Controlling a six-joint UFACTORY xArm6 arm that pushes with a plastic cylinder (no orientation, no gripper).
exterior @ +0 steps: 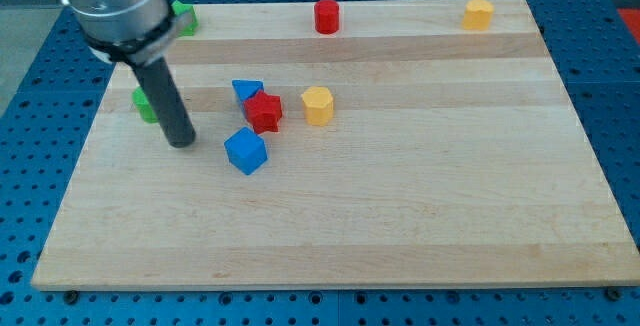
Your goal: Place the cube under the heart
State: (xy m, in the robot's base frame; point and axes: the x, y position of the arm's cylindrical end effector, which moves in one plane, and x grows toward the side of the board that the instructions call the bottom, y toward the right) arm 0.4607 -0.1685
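Observation:
A blue cube (246, 151) lies left of the board's middle. My tip (181, 142) rests on the board just to the cube's left, a small gap apart. A yellow hexagon (317, 105) sits up and to the right of the cube. A red star (264, 112) lies between them, just above the cube, touching a blue triangular block (245, 90) behind it.
A green block (145, 105) is partly hidden behind my rod at the left edge. Another green block (183, 17) sits at the top left, a red cylinder (327, 15) at top centre, a yellow block (479, 13) at top right. The wooden board (400, 216) lies on a blue pegboard.

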